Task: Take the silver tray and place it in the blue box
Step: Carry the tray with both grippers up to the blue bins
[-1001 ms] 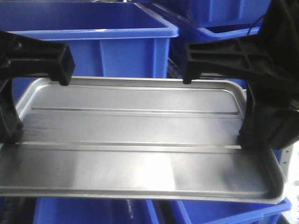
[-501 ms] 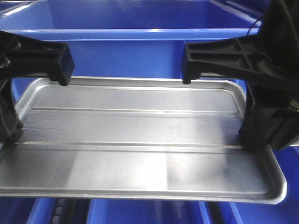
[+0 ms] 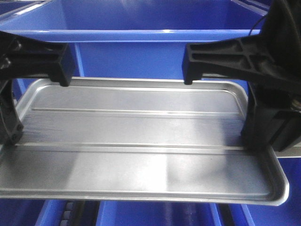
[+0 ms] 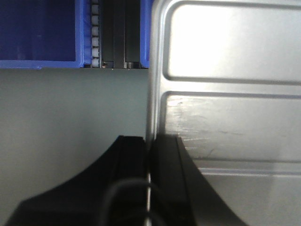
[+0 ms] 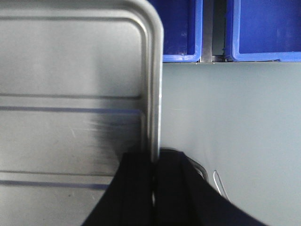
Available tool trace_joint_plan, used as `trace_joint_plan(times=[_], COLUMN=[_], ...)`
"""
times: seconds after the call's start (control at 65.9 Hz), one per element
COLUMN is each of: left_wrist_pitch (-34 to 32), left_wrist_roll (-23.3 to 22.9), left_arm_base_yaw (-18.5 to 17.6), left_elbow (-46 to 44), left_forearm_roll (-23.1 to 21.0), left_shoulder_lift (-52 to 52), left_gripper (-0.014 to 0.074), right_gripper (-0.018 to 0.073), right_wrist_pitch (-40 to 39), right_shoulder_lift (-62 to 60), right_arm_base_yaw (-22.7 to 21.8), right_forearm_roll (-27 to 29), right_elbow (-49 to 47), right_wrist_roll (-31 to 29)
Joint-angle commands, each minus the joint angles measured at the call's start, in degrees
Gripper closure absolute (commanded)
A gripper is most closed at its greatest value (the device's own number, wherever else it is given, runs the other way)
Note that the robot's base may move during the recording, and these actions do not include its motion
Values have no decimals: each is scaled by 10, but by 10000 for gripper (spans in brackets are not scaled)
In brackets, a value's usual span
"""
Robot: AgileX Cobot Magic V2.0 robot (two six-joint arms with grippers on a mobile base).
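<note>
Blue box (image 3: 123, 56) behind; silver tray (image 3: 141, 132) level, long axis running L-R.

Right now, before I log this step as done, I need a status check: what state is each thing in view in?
silver tray: empty, held up by its two short ends, not yet in the box.
left gripper: shut on the tray's left rim.
right gripper: shut on the tray's right rim.
blue box: open-topped, beyond the tray; the visible part of its inside is bare.
</note>
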Motion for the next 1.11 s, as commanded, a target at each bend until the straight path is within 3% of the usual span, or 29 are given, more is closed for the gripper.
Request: trace_joint_plan(times=[0.0, 1.092], left_wrist_pitch=[-35, -35], left_wrist_roll=[-1, -1], left_arm_base_yaw=[-8, -8], left_elbow=[-17, -17], left_forearm_roll=[14, 14], left_shoulder_lift=[-16, -16], left_gripper=[610, 610], right_gripper=[501, 501], right_wrist_pitch=[-41, -41], right_shoulder_lift=[-16, -16], right_arm_base_yaw=[-1, -1], right_forearm_roll=[-16, -16], right_elbow=[-18, -18], right_wrist_roll=[-1, -1])
